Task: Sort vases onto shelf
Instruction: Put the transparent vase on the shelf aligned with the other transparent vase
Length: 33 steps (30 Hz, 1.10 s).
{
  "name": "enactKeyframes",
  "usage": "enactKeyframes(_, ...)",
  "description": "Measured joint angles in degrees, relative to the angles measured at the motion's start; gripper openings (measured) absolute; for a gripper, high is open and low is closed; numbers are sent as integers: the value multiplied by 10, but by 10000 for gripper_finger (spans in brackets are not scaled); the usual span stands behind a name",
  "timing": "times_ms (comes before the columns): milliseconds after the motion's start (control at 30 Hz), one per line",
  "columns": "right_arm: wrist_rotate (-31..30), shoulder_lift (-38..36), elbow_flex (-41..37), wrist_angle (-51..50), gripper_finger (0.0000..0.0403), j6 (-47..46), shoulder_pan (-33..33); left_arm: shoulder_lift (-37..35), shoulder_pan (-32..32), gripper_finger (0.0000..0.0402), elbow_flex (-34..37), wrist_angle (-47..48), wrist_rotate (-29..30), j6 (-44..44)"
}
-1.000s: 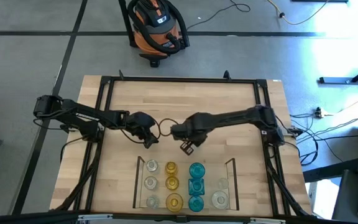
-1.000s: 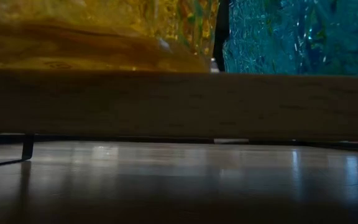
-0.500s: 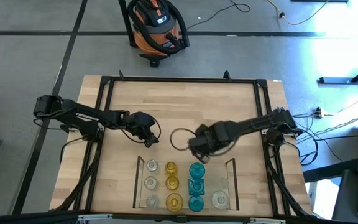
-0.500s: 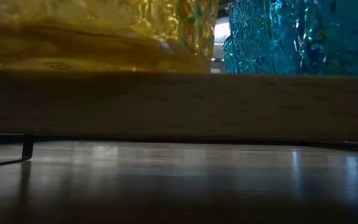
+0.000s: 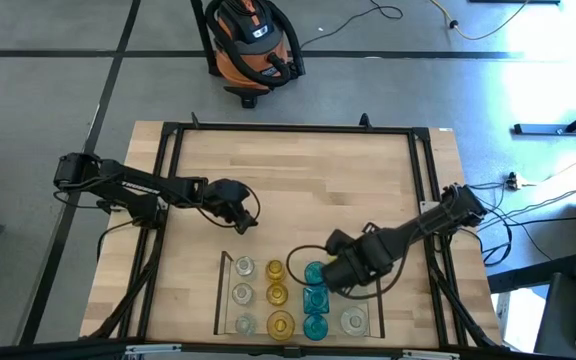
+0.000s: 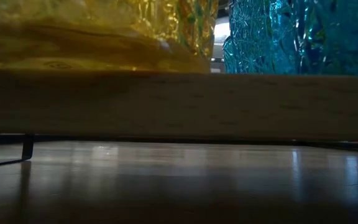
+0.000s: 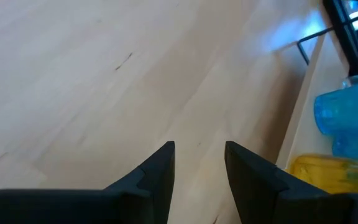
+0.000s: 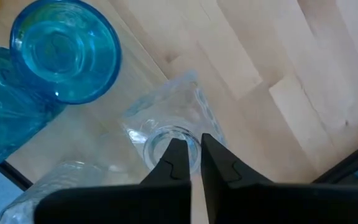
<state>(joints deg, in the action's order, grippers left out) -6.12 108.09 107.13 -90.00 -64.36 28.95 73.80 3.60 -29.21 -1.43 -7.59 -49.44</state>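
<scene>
The shelf (image 5: 219, 295) near the table's front edge holds rows of vases standing on their bases: clear ones (image 5: 242, 293) at the left, amber (image 5: 276, 295), teal (image 5: 315, 300), and clear ones (image 5: 353, 320) at the right. My right gripper (image 5: 343, 275) hangs shut, pointing down, above a squarish clear vase (image 8: 173, 118) beside a round teal vase (image 8: 64, 50), well clear of both. My left gripper (image 7: 197, 162) is open over bare wood left of the table's middle, with nothing between its fingers. The low view shows an amber vase (image 6: 92, 31) and a teal vase (image 6: 291, 31) close up.
A black frame (image 5: 288, 128) runs around the tabletop. An orange-and-black vacuum cleaner (image 5: 251, 45) stands on the floor beyond the far edge. Bare wood lies between the shelf and the far frame bar. The shelf's dark rail (image 7: 306, 46) shows in the left wrist view.
My right gripper has swung from the table's middle toward the near edge and somewhat to the right, ending over the shelf's right part, still shut. The vases have stayed in place.
</scene>
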Motion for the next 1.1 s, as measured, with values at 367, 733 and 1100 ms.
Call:
enactKeyframes(367, -18, 0, -1, 0, 0, 42, 1, 0, 0, 133, 0, -27, 1, -15)
enactKeyframes(733, 1, -128, -165, 90, 0, 58, -16, 0, 0, 133, 0, -29, 1, -25)
enactKeyframes(1100, 32, -169, -200, 159, 0, 63, -16, 0, 0, 133, 0, -34, 12, -29)
